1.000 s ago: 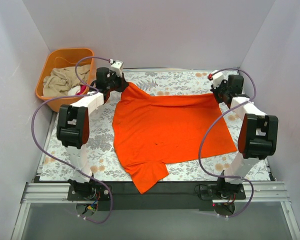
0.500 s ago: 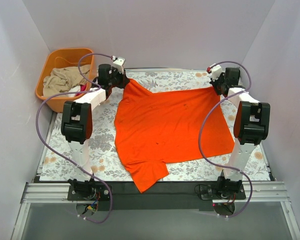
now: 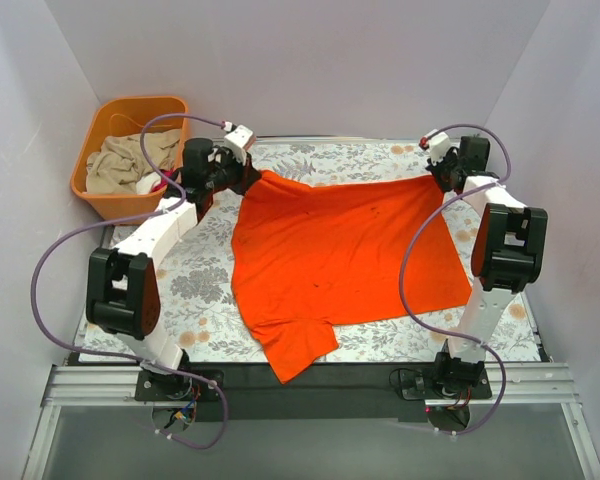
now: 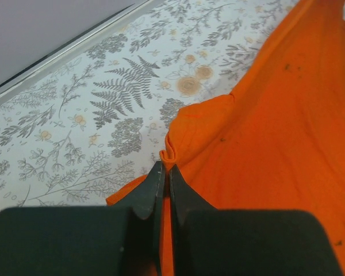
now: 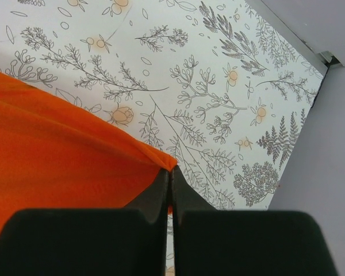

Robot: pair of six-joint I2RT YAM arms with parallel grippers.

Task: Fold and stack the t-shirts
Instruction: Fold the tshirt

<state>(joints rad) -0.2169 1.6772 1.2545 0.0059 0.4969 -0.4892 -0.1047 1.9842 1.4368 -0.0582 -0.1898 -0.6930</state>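
— Shirt (image 3: pixel 340 260) stretched out on the tablecloth (image 3: pixel 195 285), held at two corners!
— Left gripper (image 4: pixel 165 168)?
— Clenched on a far shirt corner, fabric bunched right at its tips.
— And the right gripper (image 5: pixel 170 173)?
— Pinched shut on the other far corner; shirt spreads off to its left. The tub (image 3: pixel 102 125) sits left of the left gripper.

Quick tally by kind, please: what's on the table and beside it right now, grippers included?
t-shirt, orange, laid out: 1
tub, orange: 1
heap of beige cloth in the tub: 1 (pieces cannot be counted)
tablecloth, floral: 1
grippers: 2, the left gripper and the right gripper, each shut on a far corner of the t-shirt
Total: 6
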